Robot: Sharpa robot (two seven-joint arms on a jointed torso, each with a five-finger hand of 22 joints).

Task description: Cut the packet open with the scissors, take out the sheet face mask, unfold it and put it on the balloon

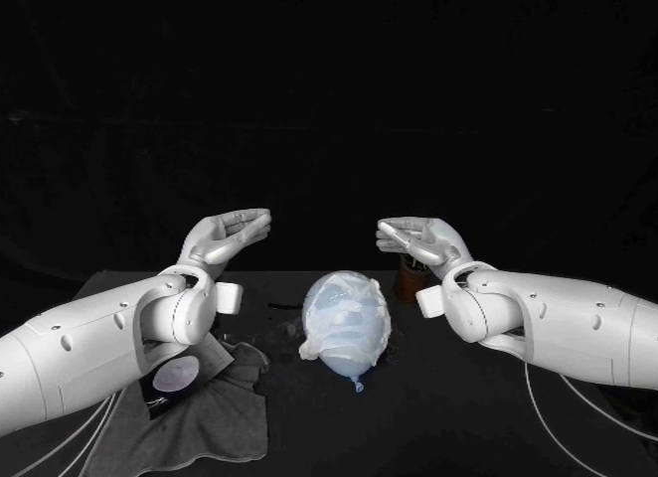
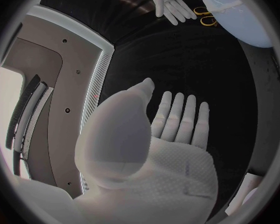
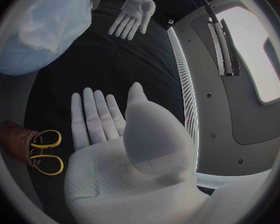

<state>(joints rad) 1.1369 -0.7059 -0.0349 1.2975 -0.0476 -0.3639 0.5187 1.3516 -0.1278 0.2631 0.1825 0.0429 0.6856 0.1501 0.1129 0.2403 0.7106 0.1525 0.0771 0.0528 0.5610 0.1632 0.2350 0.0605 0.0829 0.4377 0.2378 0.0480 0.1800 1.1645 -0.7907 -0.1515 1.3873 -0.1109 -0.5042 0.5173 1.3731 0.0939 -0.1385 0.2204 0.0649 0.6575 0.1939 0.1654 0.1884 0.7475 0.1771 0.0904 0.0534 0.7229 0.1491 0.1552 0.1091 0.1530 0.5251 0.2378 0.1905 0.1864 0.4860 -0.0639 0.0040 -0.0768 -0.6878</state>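
One pale balloon (image 1: pixel 349 366) under wrinkled mask (image 1: pixel 344 310)

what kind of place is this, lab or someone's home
Probably a robot lab or demo bench, not a home: a black table before a dark backdrop, with staged props, a balloon draped with a sheet mask, scissors in a brown holder.

Balloon wearing the mask, scissors stowed

The pale blue balloon (image 1: pixel 349 368) is laid mid-table (image 1: pixel 458 417), its knot turned toward the near edge, and is draped with the thin white sheet mask (image 1: pixel 344 313). The yellow-handled scissors (image 3: pixel 45 152) are stood handles-up in a brown holder (image 3: pixel 12 134) nearby.
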